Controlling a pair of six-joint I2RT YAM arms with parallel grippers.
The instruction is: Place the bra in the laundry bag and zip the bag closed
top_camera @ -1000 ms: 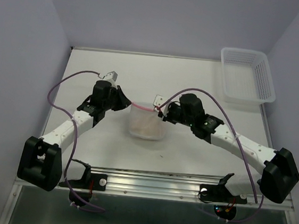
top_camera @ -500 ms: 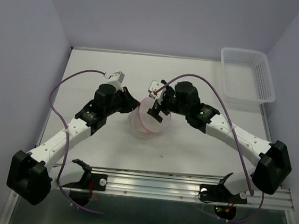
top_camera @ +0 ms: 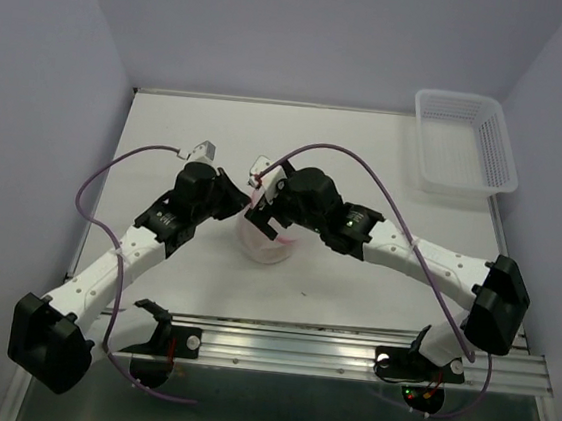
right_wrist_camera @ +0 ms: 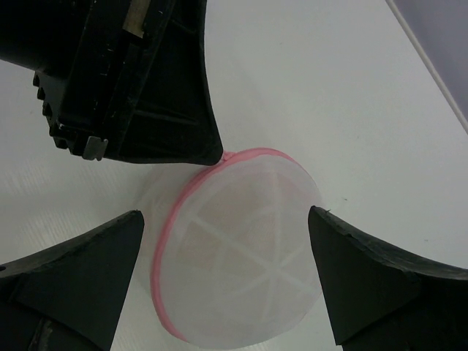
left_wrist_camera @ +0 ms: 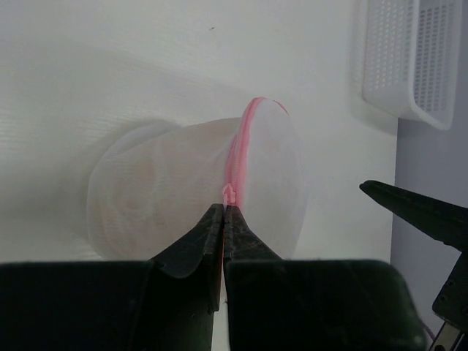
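The table (top_camera: 366, 169) is white. The laundry bag (top_camera: 260, 249) sits in its middle. A basket (top_camera: 464, 144) sits in the far right corner.

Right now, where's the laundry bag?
In the top view the bag sits mid-table, between the arms. The left tool pinches its pink zipper rim, and the open right tool hangs over it.

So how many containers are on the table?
2. The bag is at the table's middle, zipper pinched by the left gripper, the right gripper open over it; the basket is at the far right corner. None seems hidden.
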